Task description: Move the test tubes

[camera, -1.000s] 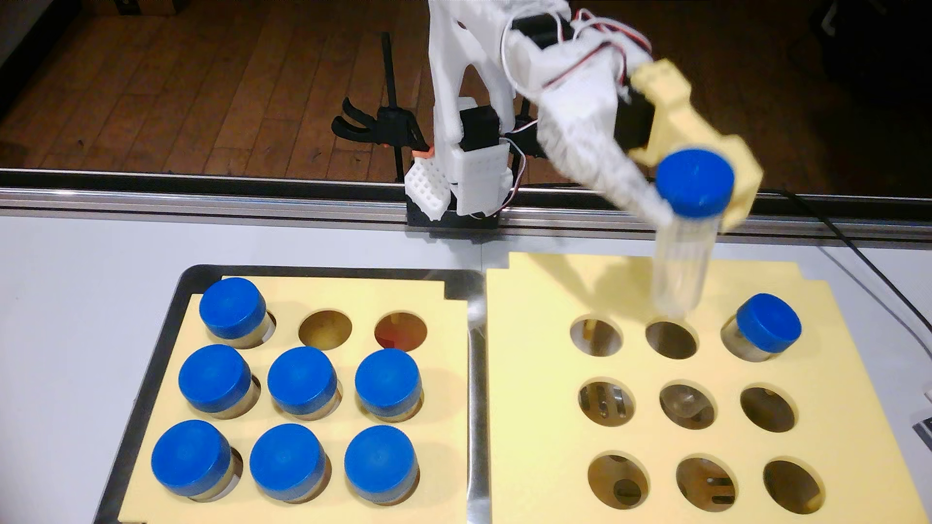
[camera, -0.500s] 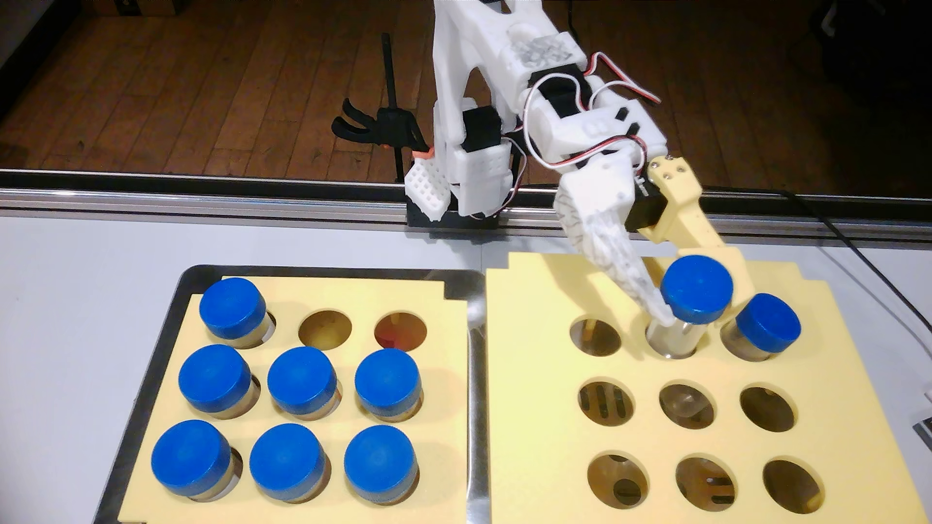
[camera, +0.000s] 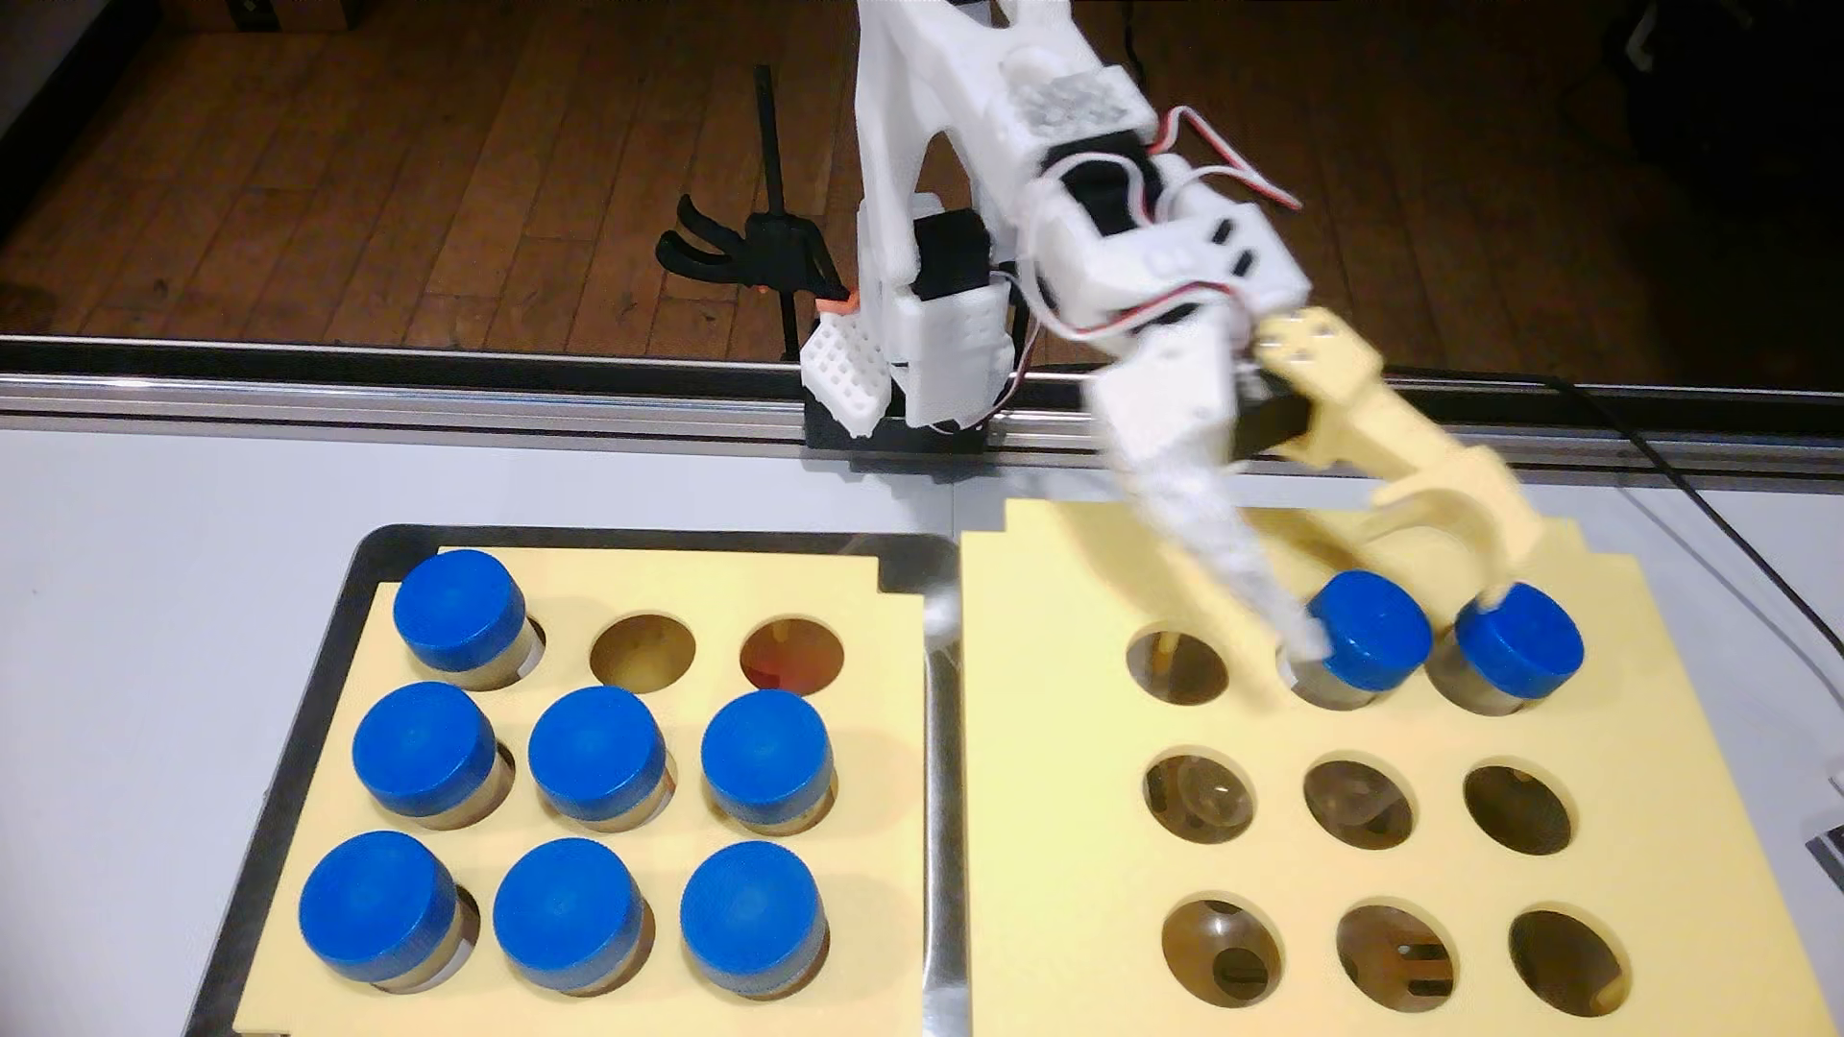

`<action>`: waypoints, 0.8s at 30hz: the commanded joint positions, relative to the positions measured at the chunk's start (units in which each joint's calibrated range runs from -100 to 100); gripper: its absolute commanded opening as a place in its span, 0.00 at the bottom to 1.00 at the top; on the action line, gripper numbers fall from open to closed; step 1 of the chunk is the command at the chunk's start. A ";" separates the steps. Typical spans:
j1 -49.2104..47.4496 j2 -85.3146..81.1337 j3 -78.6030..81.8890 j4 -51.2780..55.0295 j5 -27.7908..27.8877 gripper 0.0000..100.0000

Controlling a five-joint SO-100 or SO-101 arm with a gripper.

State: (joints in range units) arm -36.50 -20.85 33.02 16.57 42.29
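Fixed view, gripper: the gripper (camera: pixel 1397 613) stood spread wide over the back row of the right rack (camera: pixel 1078 718); it clasped nothing, the white finger (camera: pixel 1297 623) touching the left side of one blue cap, the yellow finger (camera: pixel 1487 518) arched above and reaching the neighbouring cap.

Fixed view, test tubes: two vials sat in the right rack's back row, one in the middle hole (camera: pixel 1372 633) and one in the right hole (camera: pixel 1519 643); seven more filled the left rack (camera: pixel 878 718), at back left (camera: pixel 459 610), across the middle row (camera: pixel 424 750) (camera: pixel 597 753) (camera: pixel 766 756) and the front row (camera: pixel 377 905) (camera: pixel 569 915) (camera: pixel 753 917).

Fixed view, surroundings: the left rack lay in a metal tray (camera: pixel 938 798) just beside the right rack; a black clamp (camera: pixel 743 249) stood behind the table (camera: pixel 150 598) near the arm's base; a dark cable (camera: pixel 1696 518) ran along the right edge.

Fixed view, in the way: the two back-row caps sat close together, the yellow finger crowding the right one.

Fixed view, hard to make out: both fingers were blurred; the vial glass was mostly sunk in the holes; both racks were cut off at the bottom edge; shapes inside the empty holes were unclear.
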 commanded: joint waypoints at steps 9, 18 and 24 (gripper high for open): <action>33.42 -22.44 2.52 -0.51 0.23 0.31; 47.20 -23.92 18.68 -1.09 3.27 0.32; 51.13 -22.96 19.68 -1.28 6.56 0.32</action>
State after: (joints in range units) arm 12.69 -43.90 52.97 16.57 46.99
